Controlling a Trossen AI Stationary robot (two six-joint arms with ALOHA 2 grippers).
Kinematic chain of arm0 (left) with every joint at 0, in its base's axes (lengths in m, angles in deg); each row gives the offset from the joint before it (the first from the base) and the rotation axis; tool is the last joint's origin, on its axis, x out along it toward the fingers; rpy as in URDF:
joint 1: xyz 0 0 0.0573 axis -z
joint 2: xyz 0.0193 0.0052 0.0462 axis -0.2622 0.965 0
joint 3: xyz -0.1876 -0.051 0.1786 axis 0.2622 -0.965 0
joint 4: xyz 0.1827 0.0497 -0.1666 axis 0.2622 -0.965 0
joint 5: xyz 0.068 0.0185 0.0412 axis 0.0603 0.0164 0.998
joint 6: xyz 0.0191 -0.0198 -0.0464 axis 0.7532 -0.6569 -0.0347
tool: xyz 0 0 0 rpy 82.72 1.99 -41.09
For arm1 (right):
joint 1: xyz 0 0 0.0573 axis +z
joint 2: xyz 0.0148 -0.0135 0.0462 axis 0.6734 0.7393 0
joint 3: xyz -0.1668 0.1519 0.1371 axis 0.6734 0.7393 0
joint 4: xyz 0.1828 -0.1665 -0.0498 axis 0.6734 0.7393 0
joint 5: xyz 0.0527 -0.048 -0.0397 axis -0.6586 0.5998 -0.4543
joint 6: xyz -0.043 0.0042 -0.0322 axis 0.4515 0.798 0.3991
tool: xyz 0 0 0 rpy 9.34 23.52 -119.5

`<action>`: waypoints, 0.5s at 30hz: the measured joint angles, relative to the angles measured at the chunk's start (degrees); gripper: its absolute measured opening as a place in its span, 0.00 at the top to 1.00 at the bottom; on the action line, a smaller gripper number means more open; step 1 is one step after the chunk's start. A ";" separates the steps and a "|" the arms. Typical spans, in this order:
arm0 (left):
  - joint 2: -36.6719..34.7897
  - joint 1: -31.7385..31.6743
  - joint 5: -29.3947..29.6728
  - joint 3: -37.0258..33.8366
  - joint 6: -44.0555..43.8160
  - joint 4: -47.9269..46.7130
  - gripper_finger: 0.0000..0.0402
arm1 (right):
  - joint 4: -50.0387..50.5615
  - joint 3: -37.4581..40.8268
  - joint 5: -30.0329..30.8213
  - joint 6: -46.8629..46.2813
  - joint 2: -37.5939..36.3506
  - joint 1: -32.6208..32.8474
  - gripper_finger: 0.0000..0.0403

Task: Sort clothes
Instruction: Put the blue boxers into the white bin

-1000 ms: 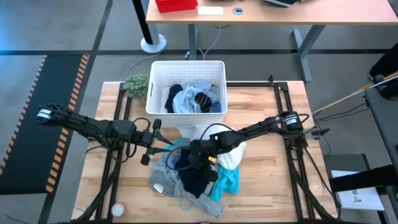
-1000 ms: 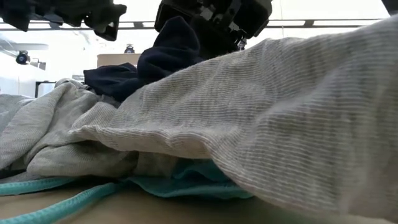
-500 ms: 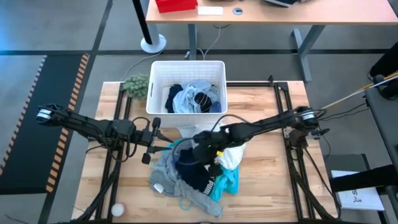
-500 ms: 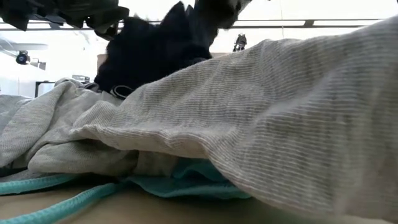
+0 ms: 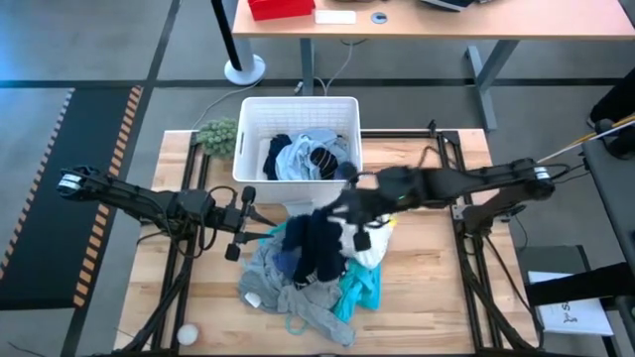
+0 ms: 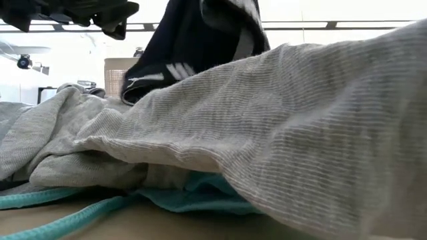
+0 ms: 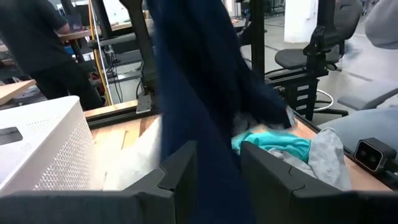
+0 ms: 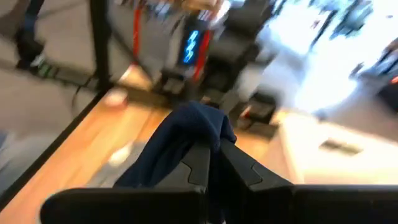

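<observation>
Just below the white bin [image 5: 253,139], at centre frame in the high view, the right gripper [image 5: 342,206] is clamped on a dark navy top [image 5: 316,243]. The garment hangs from the fingers and drapes down-frame over the clothes pile [image 5: 298,288], well clear of the bin interior. In the right wrist view, a fold of navy fabric [image 8: 193,134] is pinched between the two closed fingers and bunches just beyond their tips. In the low view, the top [image 6: 193,40] is suspended at upper centre, behind a grey garment [image 6: 267,127] that fills the foreground; a teal piece [image 6: 193,197] lies beneath the grey one.

The left gripper [image 5: 238,223] waits left of the pile with its fingers spread apart, empty. In the left wrist view, the navy top [image 7: 199,93] hangs directly ahead of the parted fingers [image 7: 177,165].
</observation>
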 joint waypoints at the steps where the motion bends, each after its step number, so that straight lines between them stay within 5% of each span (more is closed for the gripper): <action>1: -0.01 0.00 0.04 0.00 0.22 0.08 0.72 | -0.88 0.00 1.33 0.98 -0.98 -0.10 1.00; 9: 0.20 0.00 0.11 0.00 1.34 1.96 0.72 | -15.02 -0.24 7.45 7.09 -5.59 -4.11 1.00; 15: 0.20 0.00 0.31 0.02 1.80 2.49 0.72 | -15.51 -8.44 7.55 10.25 -3.60 -9.84 1.00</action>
